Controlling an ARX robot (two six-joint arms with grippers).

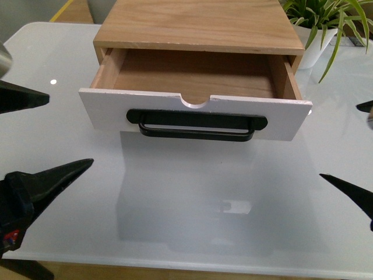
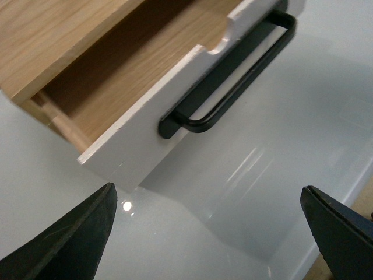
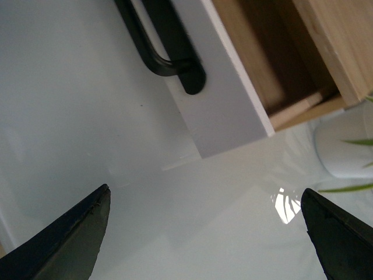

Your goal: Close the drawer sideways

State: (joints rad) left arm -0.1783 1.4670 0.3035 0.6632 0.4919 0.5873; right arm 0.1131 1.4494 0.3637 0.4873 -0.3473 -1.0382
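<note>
Table (image 1: 192,204): glossy white top, strongly reflective, with small bright light spots showing on it at left. Standing directly on it, toward the far side at centre: light-wood cabinet (image 1: 198,23), with its drawer (image 1: 192,114) pulled out toward the near edge and the white front panel faintly mirrored in the surface below. Far right, just beside the cabinet: white plant pot (image 1: 312,49) holding green striped leaves.
</note>
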